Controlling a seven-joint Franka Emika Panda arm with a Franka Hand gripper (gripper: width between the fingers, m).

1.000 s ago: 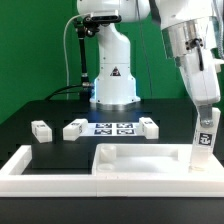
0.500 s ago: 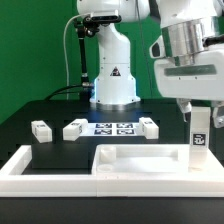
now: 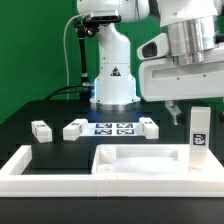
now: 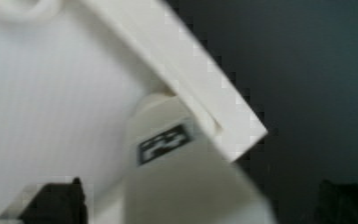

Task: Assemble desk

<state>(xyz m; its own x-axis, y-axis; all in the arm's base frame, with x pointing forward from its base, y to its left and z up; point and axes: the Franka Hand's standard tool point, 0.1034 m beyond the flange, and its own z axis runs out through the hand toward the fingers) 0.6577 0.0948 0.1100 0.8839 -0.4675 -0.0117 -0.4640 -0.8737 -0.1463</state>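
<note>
White plastic makes up the whole desk kit, and the pieces carry black-and-white square markers. The job looks to be at an early stage. One upright leg [image 3: 200,140] stands at the exterior view's right end of the tabletop [image 3: 130,160], apparently set in a corner, though I cannot tell whether it is fully seated. Still to be fitted are a far-left leg [image 3: 40,130], a second leg [image 3: 73,128] and a third leg [image 3: 149,126]. These lie loose on the black table [image 3: 20,128] farther back, beside the marker board [image 3: 112,127]. The tabletop is wide with raised rims and lies near the camera, by the low white wall [image 3: 30,165]. The fingers [image 3: 172,108] hang above the upright leg, spread wide and holding nothing.
</note>
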